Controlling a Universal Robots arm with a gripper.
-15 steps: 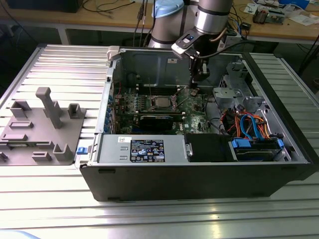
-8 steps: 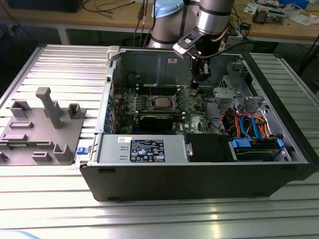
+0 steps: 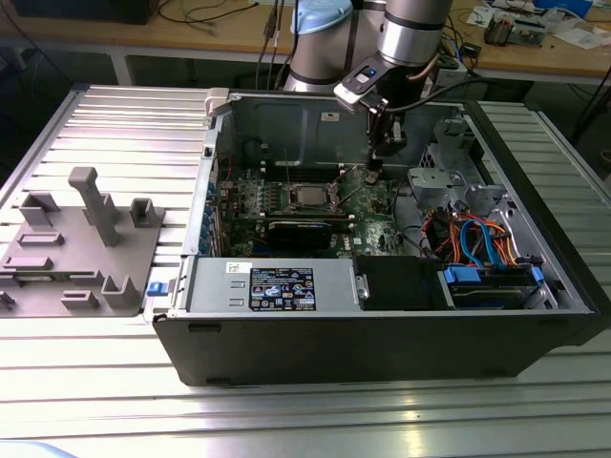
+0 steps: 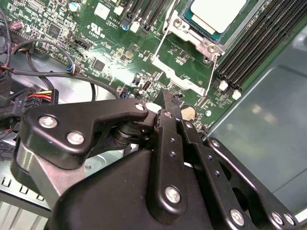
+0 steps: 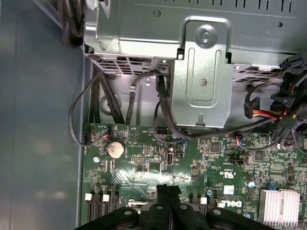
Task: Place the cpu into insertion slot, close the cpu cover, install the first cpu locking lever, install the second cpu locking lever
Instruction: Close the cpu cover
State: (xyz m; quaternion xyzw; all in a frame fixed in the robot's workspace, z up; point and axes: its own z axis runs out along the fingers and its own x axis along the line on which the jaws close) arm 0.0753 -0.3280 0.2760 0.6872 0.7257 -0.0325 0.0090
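The cpu (image 3: 307,197) (image 4: 218,10) lies flat in the insertion slot (image 4: 209,46) on the green board, its silver top showing. A silver frame, the cpu cover (image 4: 192,29), stands open beside the chip. Its two thin arms run out from the socket's corners toward me. My gripper (image 3: 375,170) (image 4: 165,101) (image 5: 168,190) hovers over the board to the exterior view's right of the socket, apart from it. Its black fingers are shut together with nothing between them.
A coin battery (image 5: 115,149) and a finned heatsink (image 5: 278,206) sit on the board near the fingertips. A metal drive cage (image 5: 201,81) with black cables (image 5: 163,115) stands just beyond. Memory slots (image 4: 254,43) flank the socket. The case wall (image 3: 286,124) stands behind.
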